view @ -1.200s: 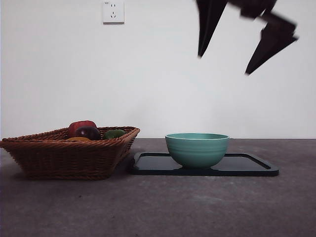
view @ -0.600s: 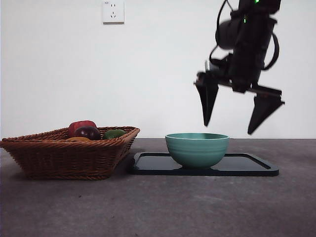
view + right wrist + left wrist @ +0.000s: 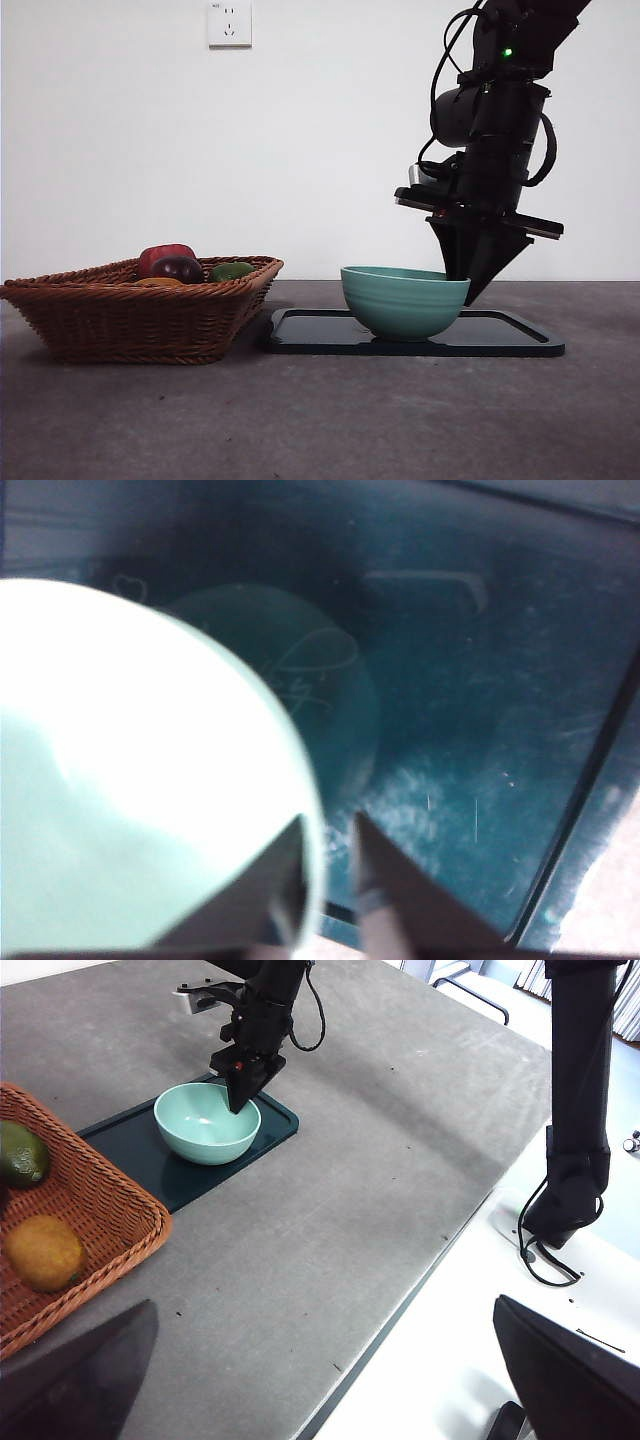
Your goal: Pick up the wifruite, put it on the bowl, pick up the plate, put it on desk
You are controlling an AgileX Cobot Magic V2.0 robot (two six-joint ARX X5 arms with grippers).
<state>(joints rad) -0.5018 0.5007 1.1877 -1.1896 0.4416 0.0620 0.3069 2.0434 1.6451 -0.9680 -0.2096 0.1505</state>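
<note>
My right gripper [image 3: 461, 284] [image 3: 325, 845] is shut on the right rim of the mint-green ribbed bowl [image 3: 400, 300] [image 3: 200, 1130], one jaw inside and one outside. The bowl is empty, tips slightly toward the gripper, and rests on the plate [image 3: 505, 338] [image 3: 470, 730], a dark rectangular tray on the desk [image 3: 320, 420]. The wifruite [image 3: 42, 1252], an orange-brown oval, lies in the wicker basket [image 3: 130, 315]; in the front view only its top [image 3: 157, 282] shows. In the left wrist view my left gripper [image 3: 323, 1303] hangs open high above the desk, off to the basket's side.
The basket [image 3: 100, 1200] stands just left of the plate and also holds a dark red fruit [image 3: 178, 267] and a green fruit [image 3: 231, 270] [image 3: 20, 1153]. The desk's edge [image 3: 420, 1280] borders a white floor, where the right arm's base stands. A wall socket is behind.
The right arm dropped from the top of the front view to the bowl and shut its jaws on the rim. The bowl shifted a little right and tilted.
</note>
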